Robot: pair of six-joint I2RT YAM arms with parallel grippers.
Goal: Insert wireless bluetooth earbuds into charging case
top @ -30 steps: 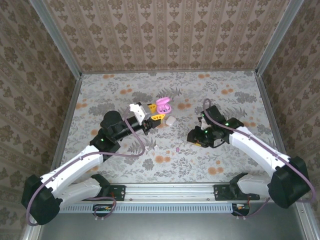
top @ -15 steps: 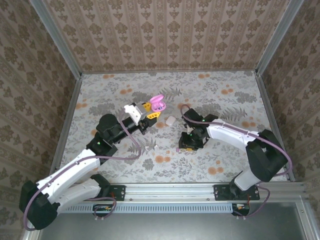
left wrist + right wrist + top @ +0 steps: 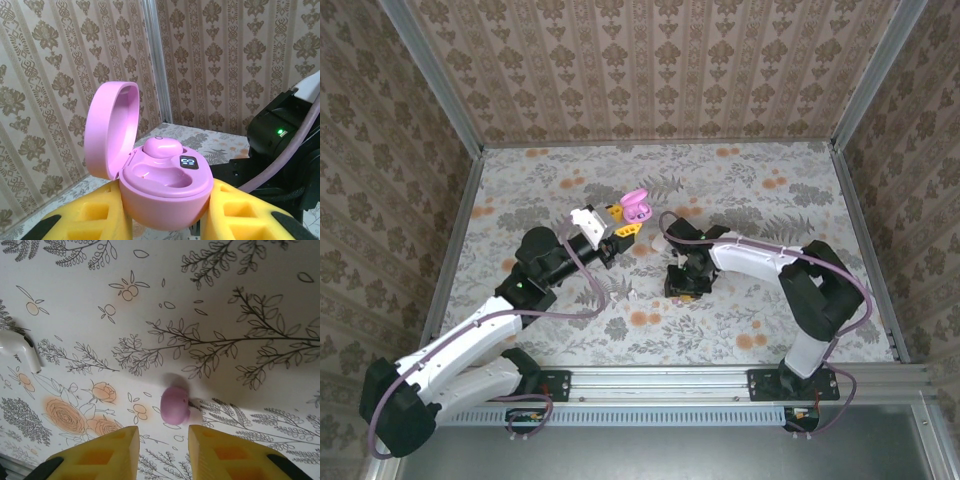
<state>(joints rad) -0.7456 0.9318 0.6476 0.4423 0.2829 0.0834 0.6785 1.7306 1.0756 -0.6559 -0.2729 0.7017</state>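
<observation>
Left pincer [image 3: 165, 222] grasps one charging case [image 3: 165, 192] — one earbud [image 3: 162, 147] inside; right pincer [image 3: 163, 444] released above second earbud [image 3: 175, 404].

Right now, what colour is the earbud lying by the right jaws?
Magenta-pink; the earbud shows best in the right wrist view.

I see the charging case [image 3: 165, 192], glossy magenta-pink and oval, clamped upright in the left tool [image 3: 165, 225] at lower centre of the left wrist frame, with its lid hinged open to the left. One pink earbud [image 3: 162, 148] sits in the far socket and the near socket is empty. The second earbud [image 3: 175, 404] lies on the floral worktop [image 3: 225, 300], mid-frame in the right wrist view.
</observation>
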